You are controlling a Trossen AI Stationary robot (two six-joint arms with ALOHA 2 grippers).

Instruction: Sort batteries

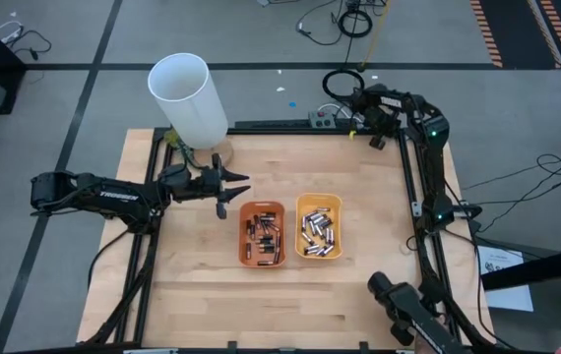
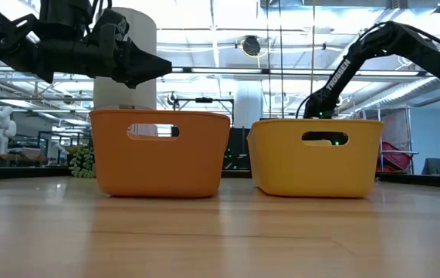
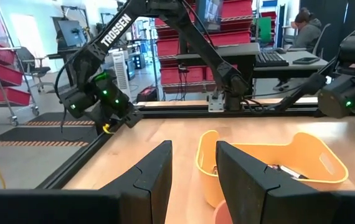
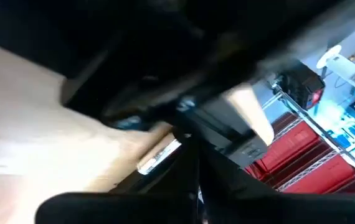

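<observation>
Batteries (image 1: 262, 238) (in both trays) lie beside open left gripper (image 1: 233, 189); right gripper closed.

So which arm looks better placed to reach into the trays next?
Probably the left. Its open gripper hovers just beside the orange tray, pointing toward it and the yellow tray. The right gripper is shut and moving low over the table's far corner, away from both trays.

A tall white tube (image 1: 190, 98) stands at the wooden table's (image 1: 192, 295) far-left corner.
</observation>
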